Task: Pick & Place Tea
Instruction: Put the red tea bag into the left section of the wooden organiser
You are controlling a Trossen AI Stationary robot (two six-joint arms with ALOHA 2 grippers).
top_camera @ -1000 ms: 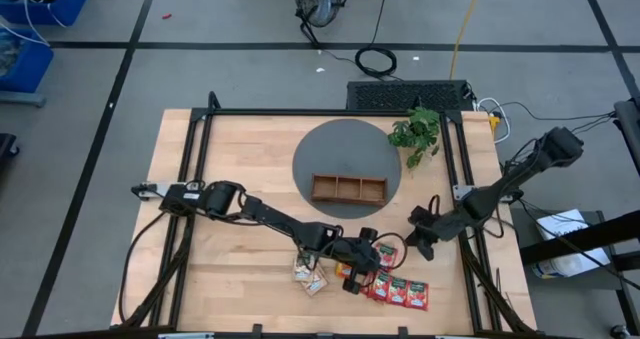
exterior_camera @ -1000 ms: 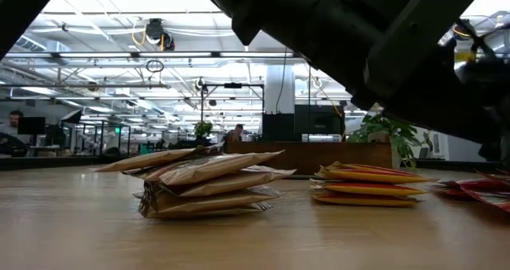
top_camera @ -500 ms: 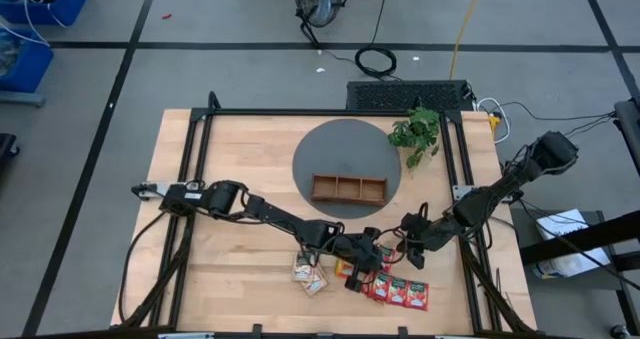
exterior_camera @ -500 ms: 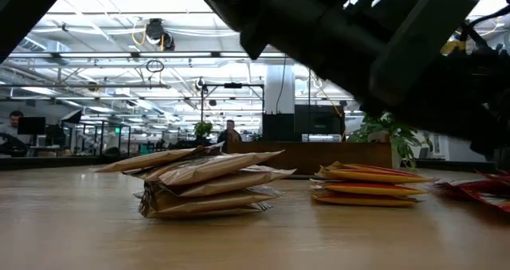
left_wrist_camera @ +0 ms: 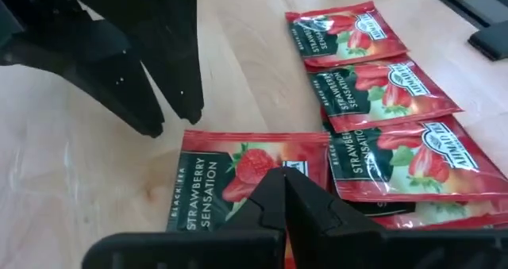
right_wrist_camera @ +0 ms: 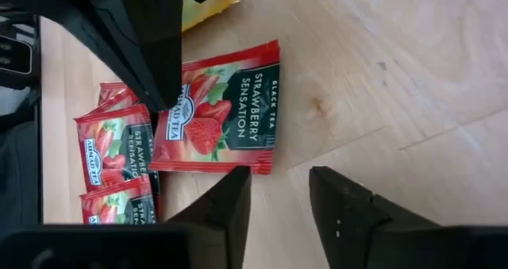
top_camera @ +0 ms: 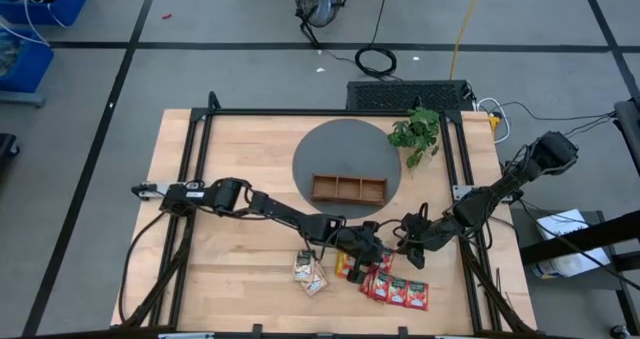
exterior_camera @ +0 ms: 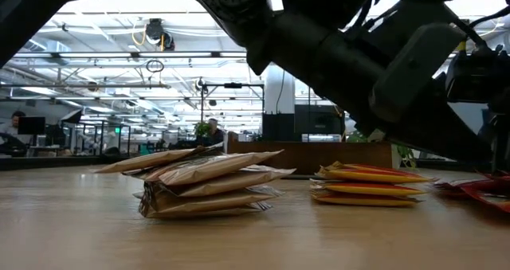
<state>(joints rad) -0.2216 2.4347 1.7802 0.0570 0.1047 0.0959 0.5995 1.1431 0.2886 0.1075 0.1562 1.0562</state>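
Note:
A red tea sachet (left_wrist_camera: 230,174) lies flat on the wooden table, apart from a row of other red ones (left_wrist_camera: 381,86) (top_camera: 400,291). My left gripper (left_wrist_camera: 284,178) (top_camera: 372,254) is shut, with its tips on that single sachet. My right gripper (right_wrist_camera: 278,194) (top_camera: 405,247) stands open just beside the sachet, a little above the table, touching nothing. A pile of pale sachets (exterior_camera: 203,182) (top_camera: 310,273) and a stack of orange ones (exterior_camera: 366,184) (top_camera: 345,267) rest on the table nearby. My left gripper has its shut fingertips (right_wrist_camera: 167,94) down on the single red sachet at its logo end (right_wrist_camera: 184,114), slanting down from the table's left. The sachet lies flat on the wood. I cannot tell whether the fingers pinch its edge or only press on it.
A brown three-compartment tray (top_camera: 348,189) sits on a round grey mat (top_camera: 330,149) toward the far side. A green plant (top_camera: 415,131) stands at the back right. Black frame rails run along both sides of the table.
My left gripper has gone a little toward the far edge and the right, away from the row of red sachets. My right gripper has come toward the left and near, and now stands close to the left gripper.

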